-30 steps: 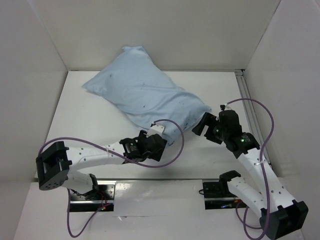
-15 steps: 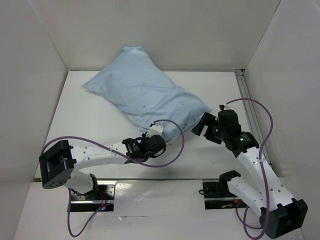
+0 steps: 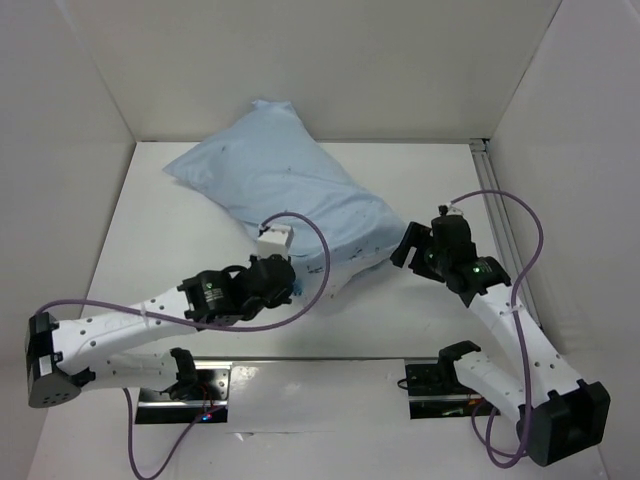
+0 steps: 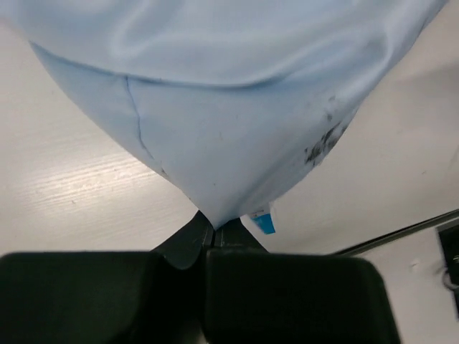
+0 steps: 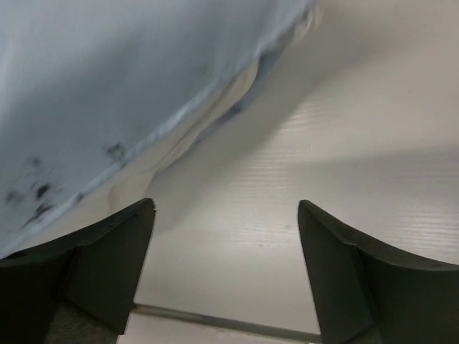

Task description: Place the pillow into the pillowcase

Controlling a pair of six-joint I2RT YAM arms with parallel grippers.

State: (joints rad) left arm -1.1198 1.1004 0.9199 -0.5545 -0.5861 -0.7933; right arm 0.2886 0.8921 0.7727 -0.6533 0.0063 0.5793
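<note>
The light-blue pillowcase (image 3: 290, 190) lies plump and slanted across the middle of the table. My left gripper (image 3: 298, 288) is at its near corner. In the left wrist view the left gripper (image 4: 214, 226) is shut on the pillowcase's (image 4: 229, 115) pointed corner, beside a small blue and white label (image 4: 263, 221). My right gripper (image 3: 405, 246) stands open next to the right end. In the right wrist view nothing is between the right gripper's (image 5: 224, 215) fingers. The pillow (image 5: 154, 168) shows only as a pale strip under the pillowcase's (image 5: 100, 79) hem.
White walls close in the table on the left, back and right. An aluminium rail (image 3: 497, 195) runs along the right wall. The arms' metal mounting plates (image 3: 440, 378) sit at the near edge, with purple cables (image 3: 320, 245) looping over both arms.
My left gripper has shut on the pillowcase's near corner and the left arm has swung left and stretched out, pulling that corner with it. The right gripper moved slightly towards the back.
</note>
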